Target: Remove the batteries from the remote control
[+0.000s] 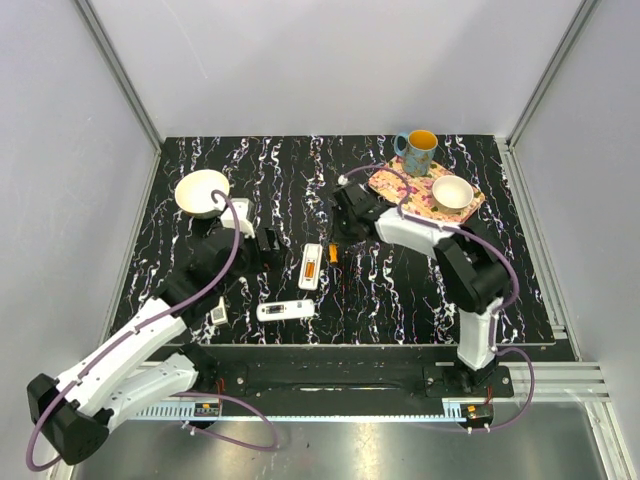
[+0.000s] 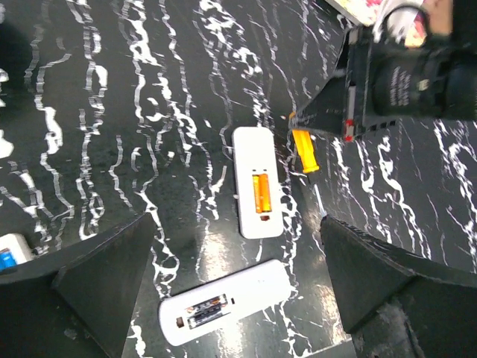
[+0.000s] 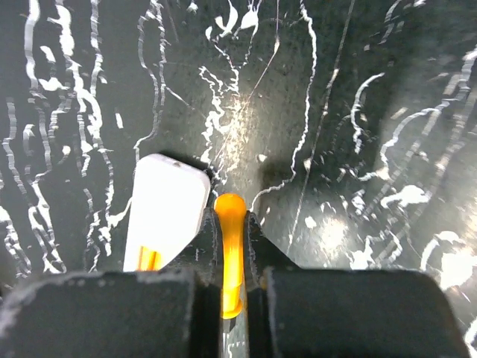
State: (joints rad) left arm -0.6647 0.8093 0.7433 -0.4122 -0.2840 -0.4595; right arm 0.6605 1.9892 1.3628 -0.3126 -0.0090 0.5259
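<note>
Nearest to the arm bases, a white remote [image 1: 285, 310] is seen lying crosswise on the black marbled table [image 1: 400, 290]. Its battery bay is open and dark, and the small marks inside it are too blurred to be read. At the lower left edge of the left wrist view, a white object with a blue part [image 2: 9, 253] is cut off by the frame, so it cannot be named with certainty. The left gripper [image 2: 233, 224] is spread wide above the table and nothing is gripped by it; only parts of its two dark fingers [image 2: 104, 283] are shown. A little farther, a second white remote [image 1: 311, 266] lies lengthwise with its back open, and two orange batteries are seated in it. Just beside its far right corner, an orange-handled screwdriver [image 3: 231, 253] is clamped between the narrowed jaws of the right gripper [image 3: 229, 227]. The near end of its handle is in plain view, and whether it touches the table cannot be told. Another white thing [image 1: 243, 213] is mostly covered by the left arm. At the far side, a cream bowl [image 1: 203, 193] stands on the left. On the right, a patterned tray [image 1: 425, 203] carries a small bowl [image 1: 452, 192], and a blue mug [image 1: 417, 152] stands at its far edge.
</note>
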